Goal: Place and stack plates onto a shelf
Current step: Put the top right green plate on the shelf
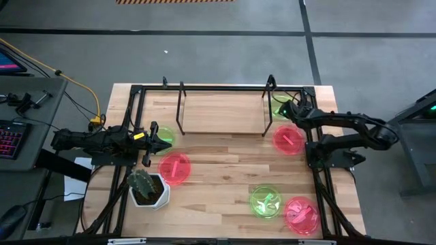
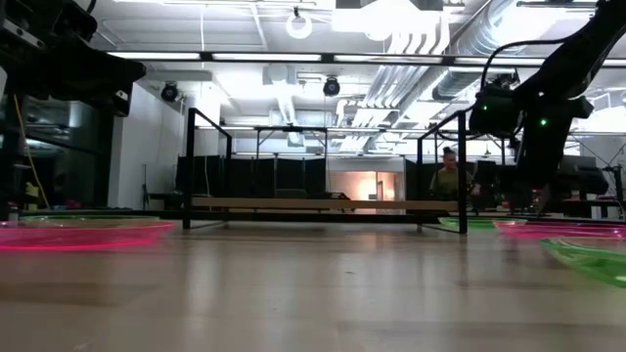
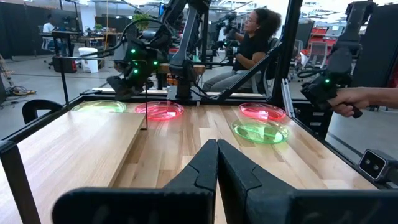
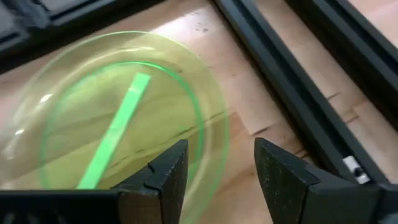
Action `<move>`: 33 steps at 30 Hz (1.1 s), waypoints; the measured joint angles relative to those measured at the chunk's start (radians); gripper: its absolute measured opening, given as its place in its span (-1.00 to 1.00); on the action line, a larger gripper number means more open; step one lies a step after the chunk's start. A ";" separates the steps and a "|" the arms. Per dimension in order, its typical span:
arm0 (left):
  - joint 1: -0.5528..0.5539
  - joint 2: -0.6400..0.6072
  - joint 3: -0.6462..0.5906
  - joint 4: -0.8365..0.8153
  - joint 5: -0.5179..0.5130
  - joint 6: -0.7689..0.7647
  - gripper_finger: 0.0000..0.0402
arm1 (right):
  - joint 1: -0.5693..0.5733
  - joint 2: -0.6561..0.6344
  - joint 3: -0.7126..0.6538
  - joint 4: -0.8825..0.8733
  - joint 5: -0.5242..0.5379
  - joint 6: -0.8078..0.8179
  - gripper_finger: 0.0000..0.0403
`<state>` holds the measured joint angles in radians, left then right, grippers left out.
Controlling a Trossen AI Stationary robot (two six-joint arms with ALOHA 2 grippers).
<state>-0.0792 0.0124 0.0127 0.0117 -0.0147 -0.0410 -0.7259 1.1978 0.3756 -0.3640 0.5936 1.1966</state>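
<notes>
Jaws: left gripper [image 3: 216,163] fingers pressed together, nothing between them; right gripper [image 4: 217,165] fingers apart w/ a gap, nothing gripped, rim of a green plate [image 4: 118,106] just ahead of the tips.

All places below are relative to the shelf [image 1: 221,112], the light-wood board w/ thin black rods at the far-middle of the table [image 1: 225,184].

Left of shelf: left gripper [image 1: 163,141] sits just off the shelf's near-left corner, pointing toward it, well above the table. A green plate [image 1: 162,135] lies right under/beside its tip. A pink plate [image 1: 175,168] lies on the table nearer than the shelf's left end, just beside the white pot w/ cactus [image 1: 146,186], which is further left & nearer still.

Shelf itself: board bare in the high view; low view shows it as a thin plank [image 2: 323,204] raised between the black uprights.

Right of shelf: right gripper [image 1: 282,109] is at the shelf's right end, over the green plate [image 1: 281,107] that lies beside that end, near the table's black frame rail [image 4: 292,81]. Another pink plate [image 1: 289,139] lies just off the shelf's near-right corner. Well nearer than the shelf, toward the table's front-right, a green plate [image 1: 266,201] & a pink plate [image 1: 301,213] lie side by side, edges touching or nearly so, can't tell which.

Beyond the table, left wrist view shows a seated person [image 3: 252,46].
</notes>
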 joint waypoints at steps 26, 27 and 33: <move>0.000 0.000 0.000 0.000 0.000 0.000 -1.00 | -0.038 0.001 -0.116 0.230 -0.034 0.055 -0.31; 0.000 0.000 0.000 0.000 0.000 0.000 -1.00 | -0.038 0.001 -0.116 0.231 -0.026 0.061 -0.35; 0.000 0.000 0.000 0.000 0.000 0.000 -1.00 | -0.040 0.001 -0.115 0.248 0.001 0.053 -0.74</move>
<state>-0.0793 0.0125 0.0128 0.0116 -0.0143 -0.0408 -0.7658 1.1987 0.2604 -0.1161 0.5946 1.2495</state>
